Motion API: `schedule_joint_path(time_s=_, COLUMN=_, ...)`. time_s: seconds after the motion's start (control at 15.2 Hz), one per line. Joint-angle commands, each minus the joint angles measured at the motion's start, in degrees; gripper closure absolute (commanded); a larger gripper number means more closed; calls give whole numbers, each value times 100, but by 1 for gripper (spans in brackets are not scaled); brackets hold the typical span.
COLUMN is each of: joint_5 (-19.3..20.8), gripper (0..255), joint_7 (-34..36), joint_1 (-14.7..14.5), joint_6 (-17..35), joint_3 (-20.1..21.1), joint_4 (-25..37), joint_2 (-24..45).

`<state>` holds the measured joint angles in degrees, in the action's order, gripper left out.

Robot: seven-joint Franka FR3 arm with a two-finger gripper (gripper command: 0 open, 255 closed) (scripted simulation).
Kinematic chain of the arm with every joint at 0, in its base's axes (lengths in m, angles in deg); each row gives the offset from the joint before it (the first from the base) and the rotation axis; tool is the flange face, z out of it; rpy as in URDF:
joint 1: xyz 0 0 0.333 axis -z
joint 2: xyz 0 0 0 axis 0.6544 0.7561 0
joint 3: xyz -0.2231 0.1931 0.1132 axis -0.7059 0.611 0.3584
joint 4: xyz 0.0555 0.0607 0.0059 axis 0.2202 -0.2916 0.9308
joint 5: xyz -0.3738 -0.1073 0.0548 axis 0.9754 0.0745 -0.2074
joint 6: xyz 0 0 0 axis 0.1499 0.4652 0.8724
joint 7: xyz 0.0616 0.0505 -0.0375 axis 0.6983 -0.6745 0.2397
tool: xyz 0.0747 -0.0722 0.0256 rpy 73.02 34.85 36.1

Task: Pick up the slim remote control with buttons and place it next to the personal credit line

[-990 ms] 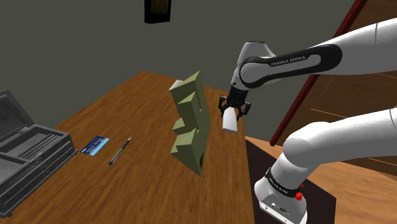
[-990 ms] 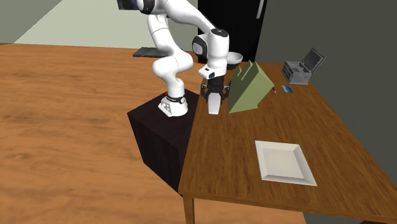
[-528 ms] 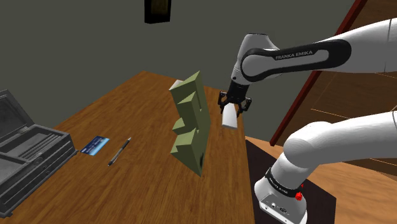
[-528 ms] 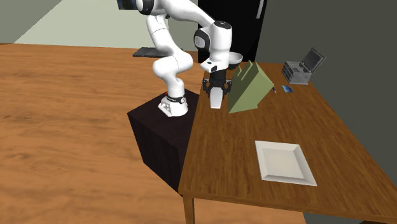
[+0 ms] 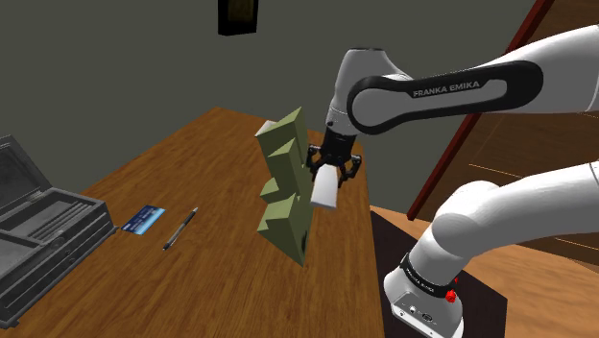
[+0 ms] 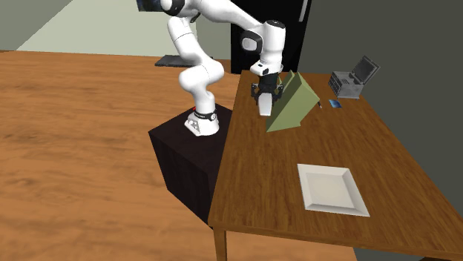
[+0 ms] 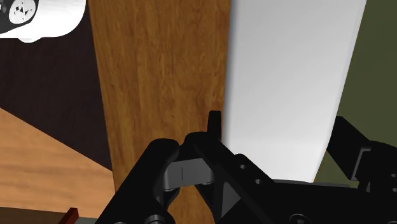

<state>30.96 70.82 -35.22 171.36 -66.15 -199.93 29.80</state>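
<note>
Olive stepped block (image 5: 285,184) just beside remote (image 5: 324,188) in end effector (image 5: 327,170), between it and card (image 5: 143,219); bare tabletop (image 5: 197,158) beyond.

The remote (image 5: 324,187) is drawn plain white, with no button markings to tell. The claw (image 5: 331,165) is mostly black. The arm (image 5: 538,77) is white with dark joints, one dark band carrying white lettering, and a red dot (image 5: 450,295) sits at its base. The counter (image 5: 211,163) is warm brown with wood grain. The stepped block (image 5: 285,182) is olive green. The card (image 5: 143,219) is blue with a pale edge, the pen (image 5: 179,228) dark, the case (image 5: 38,226) dark grey. The square plate (image 6: 332,189) is white. The stand (image 6: 182,159) is near-black, the floor (image 6: 74,148) orange-brown wood.
</note>
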Motion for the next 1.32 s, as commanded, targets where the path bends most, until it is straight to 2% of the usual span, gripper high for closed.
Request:
schedule_joint_path(time_s=0.0, joint_5=-151, gripper=255, joint_7=336, joint_1=-134, joint_6=45, joint_3=287, joint_4=175, joint_2=185)
schedule_joint_path(time_s=0.26, joint_5=-243, gripper=255, joint_7=1028, joint_1=-473, joint_6=157, joint_3=668, joint_4=542, joint_2=611)
schedule_joint_path(time_s=0.73, joint_5=-195, gripper=255, joint_7=2187, joint_1=-665, joint_6=338, joint_3=1504, joint_4=1419, joint_2=1553)
schedule_joint_path(time_s=0.99, joint_5=63, gripper=255, joint_7=2910, joint_1=-630, joint_6=414, joint_3=2032, joint_4=2039, joint_2=2217)
schedule_joint_path(time_s=1.25, joint_5=579, gripper=255, joint_7=3747, joint_1=-576, joint_6=444, joint_3=2560, joint_4=2745, joint_2=3021)
